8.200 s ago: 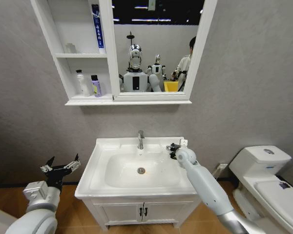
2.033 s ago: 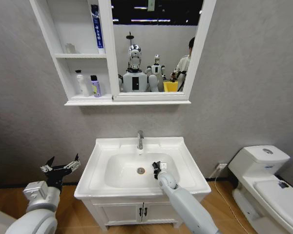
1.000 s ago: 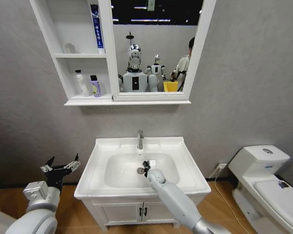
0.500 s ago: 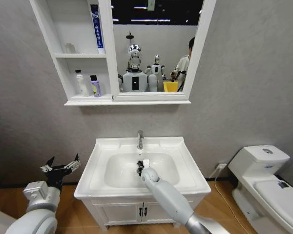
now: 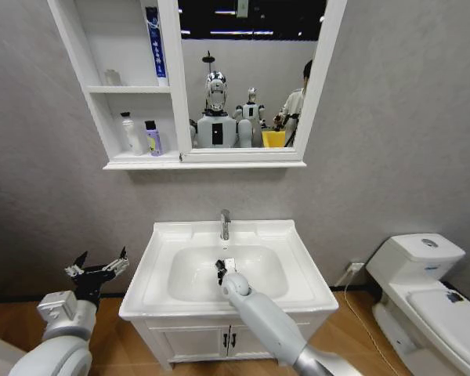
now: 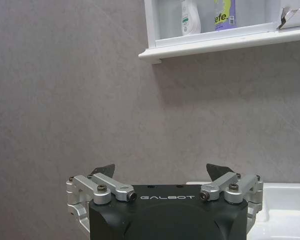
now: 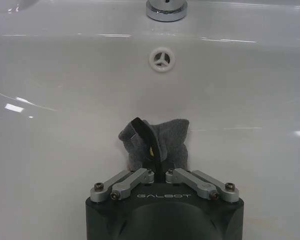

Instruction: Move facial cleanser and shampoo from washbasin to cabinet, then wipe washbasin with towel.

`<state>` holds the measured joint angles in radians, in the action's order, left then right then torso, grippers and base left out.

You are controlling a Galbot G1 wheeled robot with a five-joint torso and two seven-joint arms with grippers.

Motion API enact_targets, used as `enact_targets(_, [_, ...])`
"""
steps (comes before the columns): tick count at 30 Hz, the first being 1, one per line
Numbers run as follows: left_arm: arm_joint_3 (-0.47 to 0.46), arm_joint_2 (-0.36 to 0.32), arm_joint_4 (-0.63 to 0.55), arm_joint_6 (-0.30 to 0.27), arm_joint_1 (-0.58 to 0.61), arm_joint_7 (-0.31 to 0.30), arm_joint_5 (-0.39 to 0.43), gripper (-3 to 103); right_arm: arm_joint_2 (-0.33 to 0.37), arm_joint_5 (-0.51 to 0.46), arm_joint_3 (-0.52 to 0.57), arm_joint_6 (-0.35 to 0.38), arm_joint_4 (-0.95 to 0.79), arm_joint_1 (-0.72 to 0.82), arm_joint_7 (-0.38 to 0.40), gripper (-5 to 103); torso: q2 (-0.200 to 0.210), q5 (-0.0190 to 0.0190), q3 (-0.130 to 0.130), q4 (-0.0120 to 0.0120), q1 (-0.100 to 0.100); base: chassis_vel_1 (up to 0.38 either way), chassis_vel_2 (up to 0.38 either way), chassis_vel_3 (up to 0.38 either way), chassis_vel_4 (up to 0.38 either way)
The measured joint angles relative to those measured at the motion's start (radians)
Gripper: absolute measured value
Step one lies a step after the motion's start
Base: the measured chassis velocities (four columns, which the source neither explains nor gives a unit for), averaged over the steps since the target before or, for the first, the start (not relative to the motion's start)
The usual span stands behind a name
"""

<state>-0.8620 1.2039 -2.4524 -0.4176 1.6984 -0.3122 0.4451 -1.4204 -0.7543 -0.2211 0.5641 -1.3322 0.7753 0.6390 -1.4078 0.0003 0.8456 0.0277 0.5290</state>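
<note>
The white washbasin (image 5: 172, 229) stands below the cabinet (image 5: 90, 88). My right gripper (image 5: 222, 267) is down in the bowl's middle, just in front of the tap (image 5: 225, 224). In the right wrist view this gripper (image 7: 159, 173) is shut on the dark crumpled towel (image 7: 158, 141), which is pressed on the bowl's wall (image 7: 65, 90) below the round overflow hole (image 7: 161, 59). A white bottle (image 5: 131, 133) and a purple bottle (image 5: 153, 138) stand on the cabinet's bottom shelf, a blue tube (image 5: 155, 43) on the top one. Which are the facial cleanser and shampoo, I cannot tell. My left gripper (image 5: 98, 270) hangs open left of the basin.
A white toilet (image 5: 423, 282) stands at the right. The low vanity doors (image 5: 227, 341) are shut under the basin. The mirror (image 5: 247, 78) beside the shelves reflects robots and a person. The left wrist view faces the grey wall (image 6: 90, 100) under the shelf edge (image 6: 215, 45).
My right gripper has swept the towel leftward across the bowl, from the back right rim to the middle by the drain. The left arm has not moved.
</note>
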Motion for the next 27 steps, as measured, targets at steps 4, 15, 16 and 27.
enact_targets(4, [0.000,0.000,0.000,0.000,0.000,0.000,0.000,100,0.021,-0.004,0.012,0.002,-0.028,0.019,0.007,5,0.000,0.0000,0.000,0.0000,0.000,0.000,0.000,0.000,0.000])
enact_targets(15, [0.000,0.000,0.000,0.000,0.000,0.000,0.000,100,0.073,-0.004,0.060,0.004,-0.078,0.078,0.010,5,0.000,0.0001,0.000,-0.0002,0.000,0.000,0.000,0.000,0.000])
enact_targets(16, [0.000,0.000,0.000,0.000,0.000,0.000,0.000,100,0.073,-0.004,0.060,0.004,-0.078,0.078,0.010,5,0.000,0.0001,0.000,-0.0002,0.000,0.000,0.000,0.000,0.000])
enact_targets(27, [0.000,0.000,0.000,0.000,0.000,0.000,0.000,100,0.115,0.037,0.105,0.002,-0.114,0.115,-0.001,5,0.000,-0.0001,0.000,0.0000,0.000,0.000,0.000,0.000,0.000])
